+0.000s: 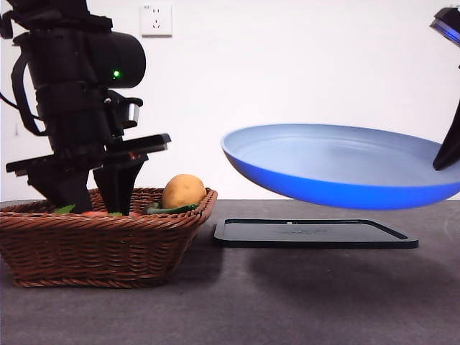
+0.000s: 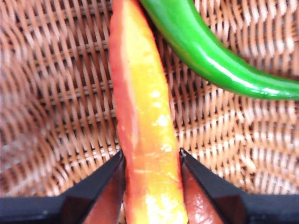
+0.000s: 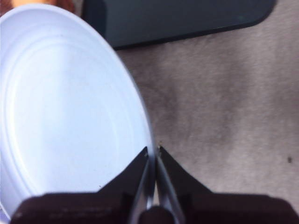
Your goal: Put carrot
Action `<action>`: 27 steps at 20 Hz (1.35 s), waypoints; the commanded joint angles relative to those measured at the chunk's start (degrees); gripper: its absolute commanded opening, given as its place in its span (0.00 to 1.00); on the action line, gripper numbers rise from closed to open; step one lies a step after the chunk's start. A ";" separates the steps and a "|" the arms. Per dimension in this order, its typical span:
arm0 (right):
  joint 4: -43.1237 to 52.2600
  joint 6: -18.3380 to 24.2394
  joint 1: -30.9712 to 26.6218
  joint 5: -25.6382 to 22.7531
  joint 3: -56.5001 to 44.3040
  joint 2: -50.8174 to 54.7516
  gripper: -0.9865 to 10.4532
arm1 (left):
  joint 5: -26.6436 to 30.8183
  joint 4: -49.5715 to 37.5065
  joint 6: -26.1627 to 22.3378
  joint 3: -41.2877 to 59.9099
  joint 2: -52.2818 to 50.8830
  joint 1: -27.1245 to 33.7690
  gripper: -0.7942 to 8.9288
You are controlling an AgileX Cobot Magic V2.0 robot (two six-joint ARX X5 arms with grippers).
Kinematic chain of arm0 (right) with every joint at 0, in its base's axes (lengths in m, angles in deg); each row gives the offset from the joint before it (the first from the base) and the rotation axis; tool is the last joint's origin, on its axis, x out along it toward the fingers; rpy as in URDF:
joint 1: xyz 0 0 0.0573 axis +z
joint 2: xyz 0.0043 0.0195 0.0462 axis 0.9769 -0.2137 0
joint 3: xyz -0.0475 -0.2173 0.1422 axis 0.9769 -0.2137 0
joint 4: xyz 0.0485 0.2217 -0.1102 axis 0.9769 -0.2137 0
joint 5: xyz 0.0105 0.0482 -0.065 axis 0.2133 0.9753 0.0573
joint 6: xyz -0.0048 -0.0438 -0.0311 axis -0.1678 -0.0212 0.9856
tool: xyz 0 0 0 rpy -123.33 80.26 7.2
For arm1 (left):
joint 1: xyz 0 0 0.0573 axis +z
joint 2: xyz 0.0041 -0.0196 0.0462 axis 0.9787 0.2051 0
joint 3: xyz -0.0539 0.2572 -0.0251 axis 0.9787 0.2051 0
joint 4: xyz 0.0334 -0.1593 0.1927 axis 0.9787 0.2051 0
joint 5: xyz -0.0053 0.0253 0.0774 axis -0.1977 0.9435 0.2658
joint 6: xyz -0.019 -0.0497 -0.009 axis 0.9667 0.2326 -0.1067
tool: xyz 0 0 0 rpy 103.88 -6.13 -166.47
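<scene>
The carrot (image 2: 145, 116), orange-red with a yellow sheen, lies on the wicker floor of the basket (image 2: 56, 93). My left gripper (image 2: 152, 158) is down in the basket with one jaw pressed on each side of the carrot. In the front view the left gripper (image 1: 93, 201) stands inside the basket (image 1: 93, 244), and bits of red and green show above the rim. My right gripper (image 3: 153, 151) is shut on the rim of a blue plate (image 3: 60, 107). It holds the plate (image 1: 338, 165) tilted in the air at the right gripper (image 1: 449, 154).
A green pepper (image 2: 210, 51) lies beside the carrot, and a tan potato-like lump (image 1: 183, 190) sits at the basket's right end. A flat black tray (image 1: 316, 233) lies on the table under the held plate and also shows in the right wrist view (image 3: 187, 18).
</scene>
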 commanded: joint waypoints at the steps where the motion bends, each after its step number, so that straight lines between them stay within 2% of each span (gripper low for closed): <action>1: 0.74 -0.22 0.13 -0.63 0.83 -0.09 0.09 | 0.02 2.80 -2.56 -4.55 -0.55 -0.20 0.18; 4: 0.74 -0.76 0.15 -0.61 0.83 -0.28 0.09 | 0.48 6.16 -2.78 -9.81 -6.60 -0.26 0.18; 5: 0.74 -2.12 0.17 -0.55 0.83 -0.55 0.09 | -1.53 5.95 -2.71 -11.32 -9.18 -0.48 0.18; 8: 0.74 -2.43 0.20 -0.44 0.83 -1.01 0.09 | -12.92 0.57 -1.66 -12.79 -15.12 -4.90 0.18; 10: 0.76 -2.60 0.20 -0.44 0.83 -1.01 0.09 | -15.50 -3.96 -0.50 -12.76 -15.28 -10.73 0.18; 12: 0.74 -2.84 0.20 -0.42 0.83 -1.01 0.09 | -14.78 -7.56 -0.68 -12.76 -13.75 -17.11 0.18; 17: 0.72 -2.84 0.20 -0.39 0.83 -1.01 0.09 | -4.57 -8.72 -2.67 -12.76 -7.67 -28.02 0.18; 25: -1.29 -2.80 0.20 -0.35 0.83 -1.01 0.09 | -3.54 -8.22 -4.07 -12.76 1.14 -29.49 0.19; 27: -1.86 -2.84 0.20 -0.24 0.83 -1.01 0.09 | -3.56 -8.26 -4.11 -12.76 1.16 -29.70 0.26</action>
